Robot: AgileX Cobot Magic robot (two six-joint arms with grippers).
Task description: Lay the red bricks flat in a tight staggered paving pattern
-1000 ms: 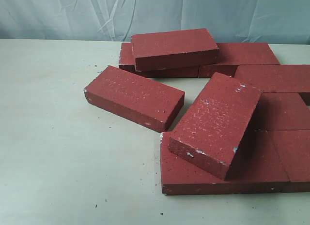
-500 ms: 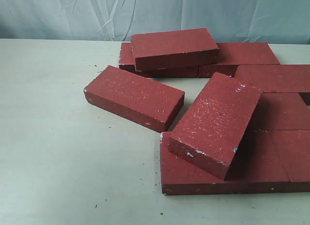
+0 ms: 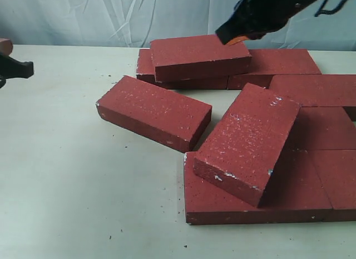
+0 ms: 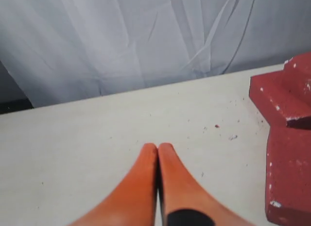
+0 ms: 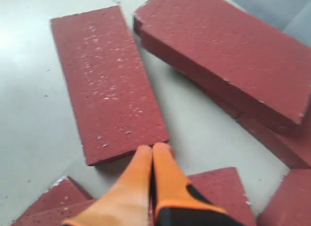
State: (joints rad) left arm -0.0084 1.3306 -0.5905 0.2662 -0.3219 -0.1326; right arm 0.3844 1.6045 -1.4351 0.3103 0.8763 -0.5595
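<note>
Several dark-red bricks lie on the pale table. One loose brick [image 3: 153, 111] lies flat at an angle, left of the group. Another brick [image 3: 247, 142] leans tilted on the flat front row [image 3: 311, 186]. At the back, a brick [image 3: 199, 54] is stacked on two others. My right gripper [image 3: 230, 38] hangs above that stacked brick's right end; its orange fingers [image 5: 154, 149] are shut and empty over the gap beside the loose brick [image 5: 104, 82]. My left gripper [image 3: 22, 68] is at the far left edge, shut and empty [image 4: 158, 147], away from the bricks [image 4: 286, 95].
A grey-white curtain [image 3: 111, 16] hangs behind the table's far edge. Small crumbs dot the bare tabletop [image 3: 72, 175] left of and in front of the bricks. Flat bricks [image 3: 317, 89] run out of view at the right.
Both arms have come into the exterior view: the right from the top, the left at the far left edge. No brick has moved.
</note>
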